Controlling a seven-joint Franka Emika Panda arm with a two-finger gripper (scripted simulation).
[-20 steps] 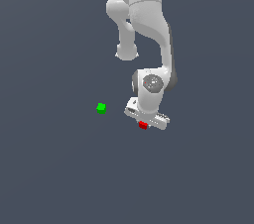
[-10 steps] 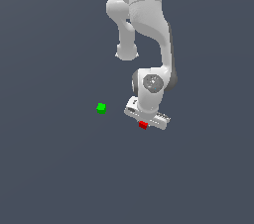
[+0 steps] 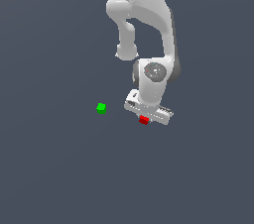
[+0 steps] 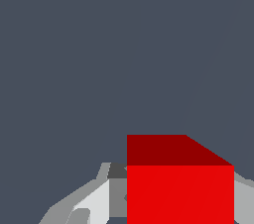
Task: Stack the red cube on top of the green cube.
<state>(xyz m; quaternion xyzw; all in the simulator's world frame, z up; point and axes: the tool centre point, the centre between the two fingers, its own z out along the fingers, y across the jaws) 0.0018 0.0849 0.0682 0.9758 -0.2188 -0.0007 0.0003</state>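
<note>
Dark grey-blue floor all round, bare of any writing or label. My white arm reaches down, and my gripper is clenched on the red cube. Green cube sits apart, toward the exterior view's left.

Around me a plain slate-grey surface, flat and matte, filling the exterior view edge to edge, the same even grey across my wrist view, no wall or horizon I can make out, soft uniform light, one faint slanting tonal line in the wrist view.
</note>
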